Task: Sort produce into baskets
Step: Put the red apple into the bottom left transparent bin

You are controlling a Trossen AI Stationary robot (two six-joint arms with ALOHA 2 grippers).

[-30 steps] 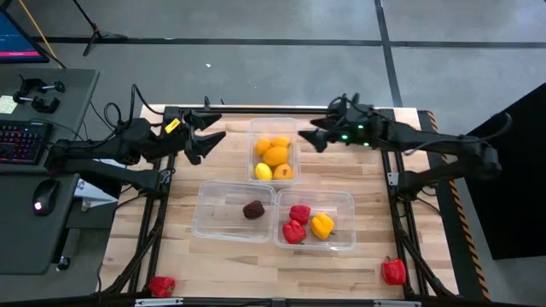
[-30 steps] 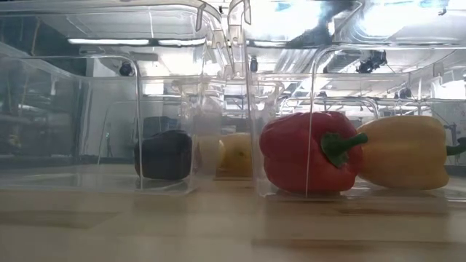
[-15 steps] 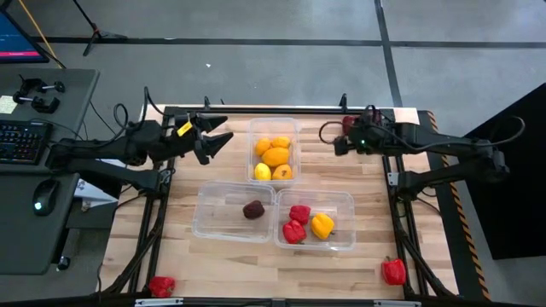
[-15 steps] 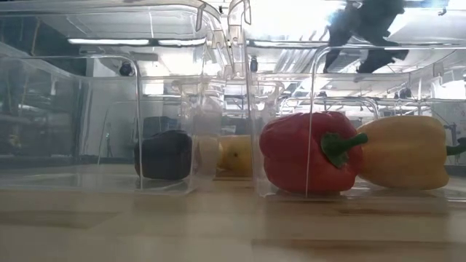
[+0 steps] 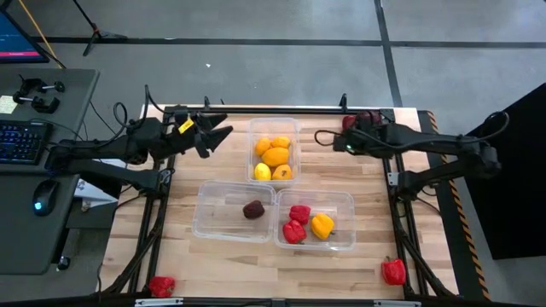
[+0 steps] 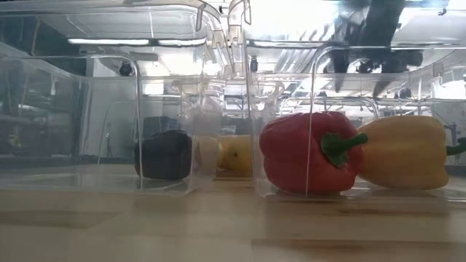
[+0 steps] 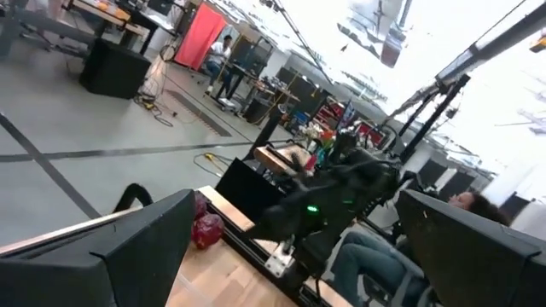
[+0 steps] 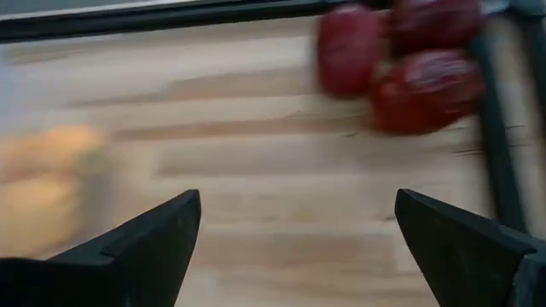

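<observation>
Three clear baskets stand mid-table. The far basket holds oranges and lemons. The near left one holds a dark maroon fruit. The near right one holds two red peppers and a yellow pepper. Dark red fruits lie at the table's far right corner. My right gripper hangs open, tipped down over the bare wood between them and the far basket. My left gripper is open and level, left of the far basket.
One loose red pepper lies at the near left corner and another at the near right. Bare wood shows on both sides of the far basket. A desk with a keyboard stands left of the table.
My right gripper has tipped from level to pointing down at the table, rolled, sunk and drawn back a little toward the far right corner. It has stayed open.
</observation>
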